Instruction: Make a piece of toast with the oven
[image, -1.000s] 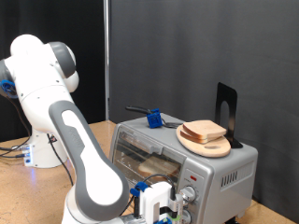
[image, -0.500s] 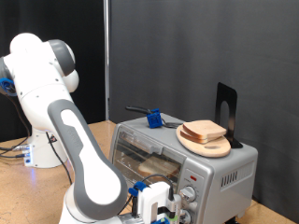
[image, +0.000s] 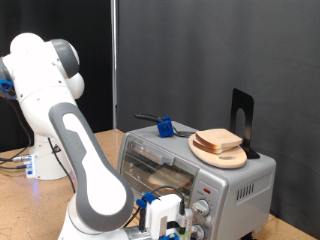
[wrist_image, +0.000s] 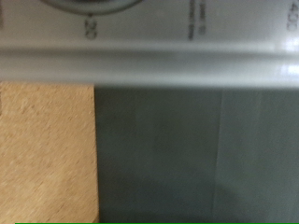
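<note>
Arm (image: 75, 140) segments, white and grey, fill the exterior view's left half, curving down to the gripper (image: 170, 222) at the bottom edge, just in front of the oven's (image: 195, 165) knob panel. The oven is seen at the exterior view's lower right, its glass door shut, and a pale slice is visible behind the glass on the rack. On the oven's top a round wooden plate (image: 219, 153) is set, and the piece of toast (image: 220, 140) is stacked there with other slices. A blue-handled tool (image: 163, 127) lies to the left of the plate, and a black stand (image: 241, 120) is placed upright beside it. Whether the gripper's fingers are apart or together cannot be told. In the wrist view only a blurred silver band, a printed dial scale (wrist_image: 89, 23), a tan surface and a large dark grey area are shown.
</note>
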